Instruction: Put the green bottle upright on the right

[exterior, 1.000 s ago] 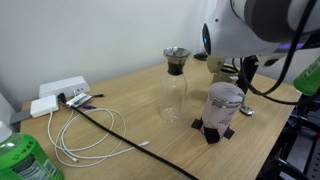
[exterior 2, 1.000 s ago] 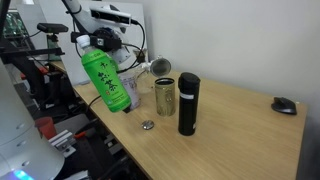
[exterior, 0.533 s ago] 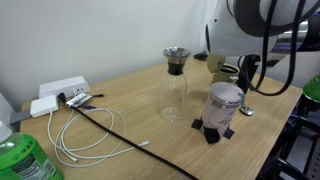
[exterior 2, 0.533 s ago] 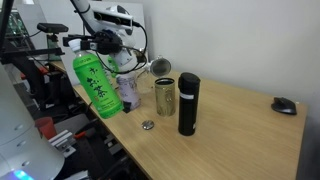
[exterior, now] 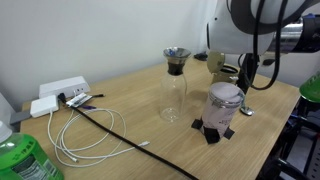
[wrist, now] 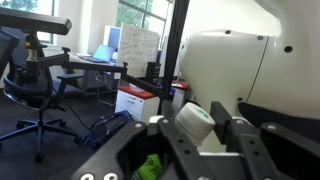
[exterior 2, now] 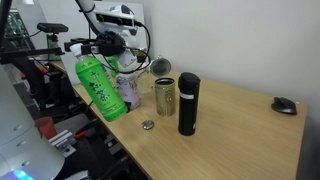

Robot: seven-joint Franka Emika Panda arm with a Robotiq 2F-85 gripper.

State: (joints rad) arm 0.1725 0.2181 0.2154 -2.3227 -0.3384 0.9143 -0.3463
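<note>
We see the gripper closed on the green bottle just below its pale cap, one finger on each side. In an exterior view the bottle hangs tilted, cap up and away from the bench, with its base toward the bench's end edge. The base hangs clear of the wood.

That end is crowded. A pale lavender canister stands just behind the bottle. Next along are a gold can and a black tumbler, which stand close together. A small round cap lies near the front edge.

Beyond the tumbler the bench is bare wood as far as a dark mouse near the far end.

From the opposite side, a glass carafe and the lavender canister on a black base stand near the arm. A white power strip sits at the wall edge. White cords and a black cable trail across the middle. A larger translucent green bottle sits in the near corner of that view.
</note>
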